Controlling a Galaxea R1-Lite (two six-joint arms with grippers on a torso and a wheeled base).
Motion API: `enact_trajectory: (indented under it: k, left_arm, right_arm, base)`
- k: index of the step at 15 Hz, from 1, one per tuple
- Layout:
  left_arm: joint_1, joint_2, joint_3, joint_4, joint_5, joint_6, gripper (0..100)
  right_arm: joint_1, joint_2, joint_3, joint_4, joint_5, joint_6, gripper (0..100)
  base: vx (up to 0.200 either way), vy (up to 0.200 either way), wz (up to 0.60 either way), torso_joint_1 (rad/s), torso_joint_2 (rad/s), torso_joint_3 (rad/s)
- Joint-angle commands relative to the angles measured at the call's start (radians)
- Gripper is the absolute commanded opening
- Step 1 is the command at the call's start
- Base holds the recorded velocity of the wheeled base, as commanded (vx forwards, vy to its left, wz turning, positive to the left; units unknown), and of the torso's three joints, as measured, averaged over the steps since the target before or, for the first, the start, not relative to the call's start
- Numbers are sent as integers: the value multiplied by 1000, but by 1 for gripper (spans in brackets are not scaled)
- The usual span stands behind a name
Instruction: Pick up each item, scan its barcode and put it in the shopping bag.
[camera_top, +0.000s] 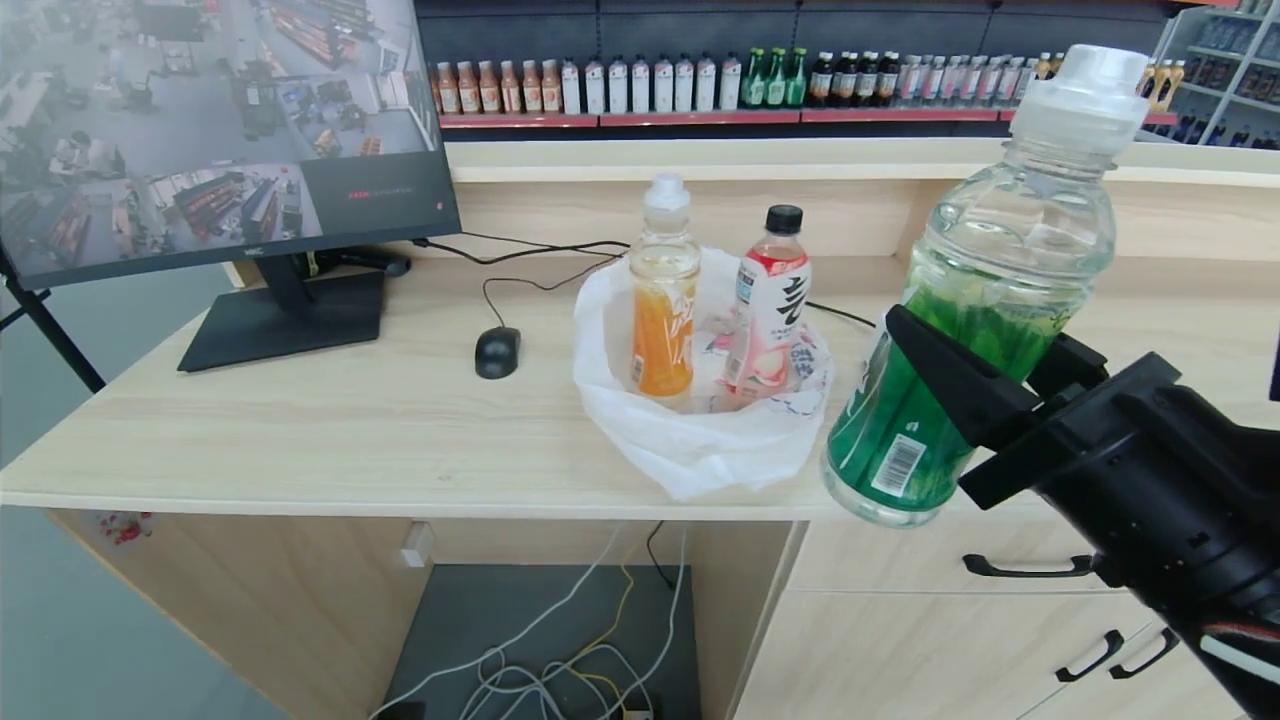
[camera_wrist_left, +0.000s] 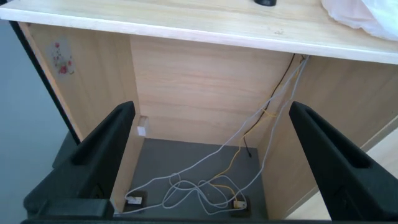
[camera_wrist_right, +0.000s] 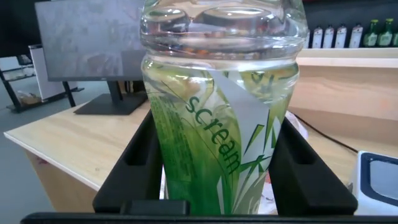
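Bottle (camera_top: 960, 300), likely heavy and slick, sits clamped mid-label between right fingers (camera_top: 950, 380); left fingers (camera_wrist_left: 99, 155) gape empty.

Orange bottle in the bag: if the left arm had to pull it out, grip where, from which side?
Probably the clear shoulder of the orange bottle above its label, below the white cap, coming from the robot's left. It stands upright, the shopping bag wraps its lower part, and the pink bottle crowds its right side.
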Motion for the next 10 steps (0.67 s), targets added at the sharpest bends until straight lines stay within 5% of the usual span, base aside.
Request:
enact_trajectory:
  k: [1,10]
  left_arm:
    - [0,0,1,0,1,0,100]
    - [0,0,-1,0,1,4,100]
  right_arm:
    - [-37,57,-31,-1,-1,0,0]
    - [-60,259,-209,-1,-1,0,0]
  base:
    - [0,0,0,0,0,0]
    - [0,0,0,0,0,0]
